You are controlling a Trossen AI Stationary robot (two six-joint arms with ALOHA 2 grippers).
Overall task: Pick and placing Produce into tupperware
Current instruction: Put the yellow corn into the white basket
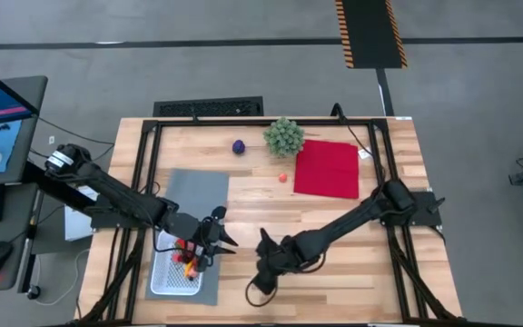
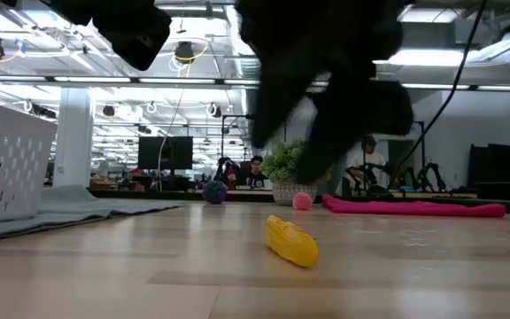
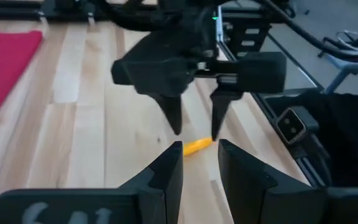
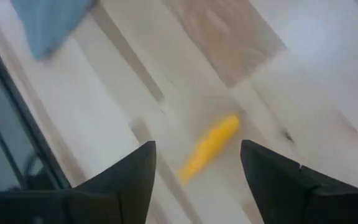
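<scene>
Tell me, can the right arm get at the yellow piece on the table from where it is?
Probably yes. The right gripper hangs above the yellow piece with its jaws open to either side of it, and nothing lies between them. The left gripper waits off by the tupperware.

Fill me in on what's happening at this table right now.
The right pincer hangs open above a yellow toy vegetable lying on the bare wood near the table's front edge, apparently about to pick it up. The left pincer is nearly shut beside the white tupperware, which sits on a grey mat and already holds some produce. A purple ball and a small red piece lie loose.
</scene>
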